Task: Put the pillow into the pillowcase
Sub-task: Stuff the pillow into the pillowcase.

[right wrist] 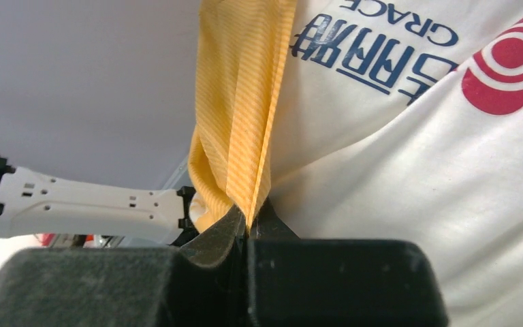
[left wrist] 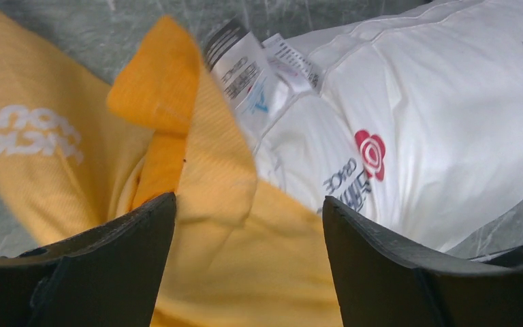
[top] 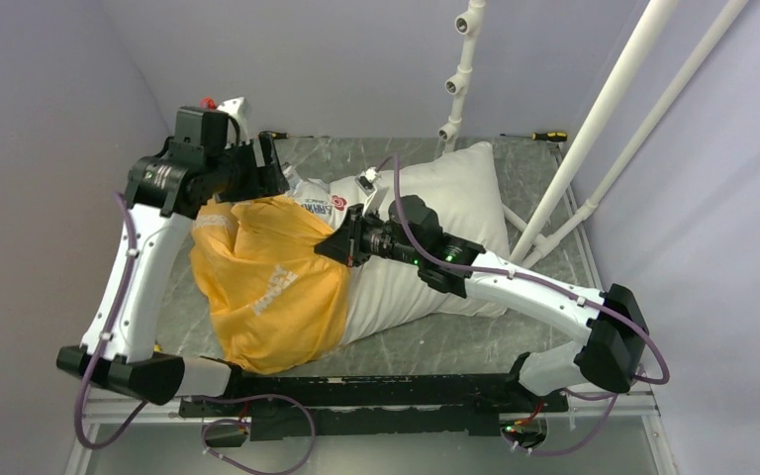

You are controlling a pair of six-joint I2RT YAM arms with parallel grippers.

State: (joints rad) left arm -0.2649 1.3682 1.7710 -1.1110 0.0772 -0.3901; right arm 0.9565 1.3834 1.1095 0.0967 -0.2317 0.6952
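Across the middle of the table point(top: 544, 163), toward its far edge: one pillow point(top: 455, 203), white, plump, lying flat. Judged light, soft and bulky, and likely to give way under any pinch. Its left, near part lay under the pillowcase point(top: 257, 287). The end bearing the red logo and tags showed bare toward the far-left corner, and the right part was likewise uncovered.

Pillowcase: orange-yellow, thin, limp, bunched in folds. Judged prone to slip and crumple, so best taken by the hem of its mouth rather than mid-panel.

Left gripper point(left wrist: 248, 204): fingers spread wide, a ridge of orange cloth lying between them, nothing clamped.

Right gripper point(right wrist: 248, 228): fingers clenched on a narrow fold of the pillowcase, just beside the pillow's printed face.
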